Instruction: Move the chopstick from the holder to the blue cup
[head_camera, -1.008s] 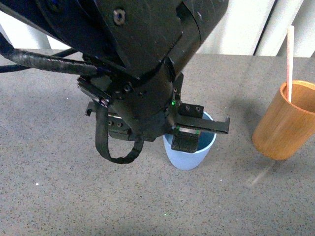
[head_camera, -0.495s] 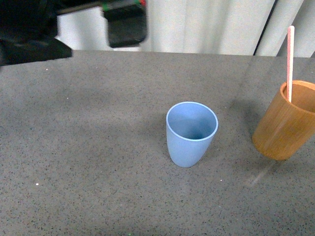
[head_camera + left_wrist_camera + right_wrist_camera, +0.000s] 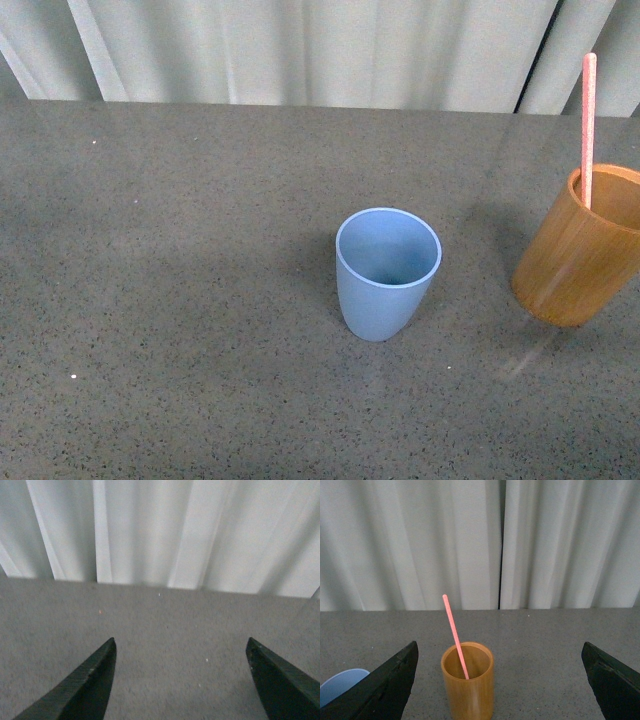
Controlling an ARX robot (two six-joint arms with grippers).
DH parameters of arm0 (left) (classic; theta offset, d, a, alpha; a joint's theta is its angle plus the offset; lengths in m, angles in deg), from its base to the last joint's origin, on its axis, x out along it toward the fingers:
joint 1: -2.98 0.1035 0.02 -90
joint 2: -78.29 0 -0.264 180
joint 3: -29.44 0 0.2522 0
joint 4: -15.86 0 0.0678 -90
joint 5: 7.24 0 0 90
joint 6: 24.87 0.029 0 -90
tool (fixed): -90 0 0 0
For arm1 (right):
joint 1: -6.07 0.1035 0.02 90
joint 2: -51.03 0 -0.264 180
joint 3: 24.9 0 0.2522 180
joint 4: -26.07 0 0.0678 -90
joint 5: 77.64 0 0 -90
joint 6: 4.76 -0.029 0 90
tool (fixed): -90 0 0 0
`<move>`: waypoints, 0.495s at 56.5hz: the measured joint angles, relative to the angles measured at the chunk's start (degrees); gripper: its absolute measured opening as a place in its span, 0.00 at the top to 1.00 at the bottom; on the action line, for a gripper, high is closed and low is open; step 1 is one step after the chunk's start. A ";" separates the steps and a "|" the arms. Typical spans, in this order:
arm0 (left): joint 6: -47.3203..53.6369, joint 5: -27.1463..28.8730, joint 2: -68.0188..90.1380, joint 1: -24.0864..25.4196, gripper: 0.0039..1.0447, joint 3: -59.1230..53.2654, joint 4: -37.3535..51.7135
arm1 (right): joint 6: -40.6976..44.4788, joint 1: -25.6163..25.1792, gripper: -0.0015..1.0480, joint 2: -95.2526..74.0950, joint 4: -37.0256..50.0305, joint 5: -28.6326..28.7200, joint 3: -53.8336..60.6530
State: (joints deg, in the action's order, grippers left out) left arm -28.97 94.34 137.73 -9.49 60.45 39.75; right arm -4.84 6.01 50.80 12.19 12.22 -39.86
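Note:
The light blue cup point(image 3: 388, 272) stands empty in the middle of the grey table. The orange-brown wooden holder point(image 3: 585, 247) stands at the right edge of the front view with one pink chopstick point(image 3: 588, 128) upright in it. Neither arm shows in the front view. In the right wrist view the holder point(image 3: 468, 684) with the leaning chopstick point(image 3: 455, 635) stands ahead of my open, empty right gripper point(image 3: 500, 647), and the blue cup's rim point(image 3: 340, 682) shows at one edge. My left gripper point(image 3: 181, 645) is open and empty over bare table.
The speckled grey table point(image 3: 180, 260) runs back to a pale curtain point(image 3: 300, 50). A dark gap in the curtain point(image 3: 500, 545) shows behind the holder in the right wrist view.
A second ago the left arm filled the front view over the blue cup. It has drawn back up and to the left and is now out of that view. The cup and holder stand as before.

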 joint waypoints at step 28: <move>3.61 -6.23 -16.28 6.91 0.97 -11.28 -0.72 | 0.02 0.00 0.10 -0.02 0.00 0.15 0.00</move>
State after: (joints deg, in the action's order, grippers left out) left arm -25.36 88.11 121.44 -2.58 49.17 39.03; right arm -4.82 6.01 50.78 12.19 12.37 -39.86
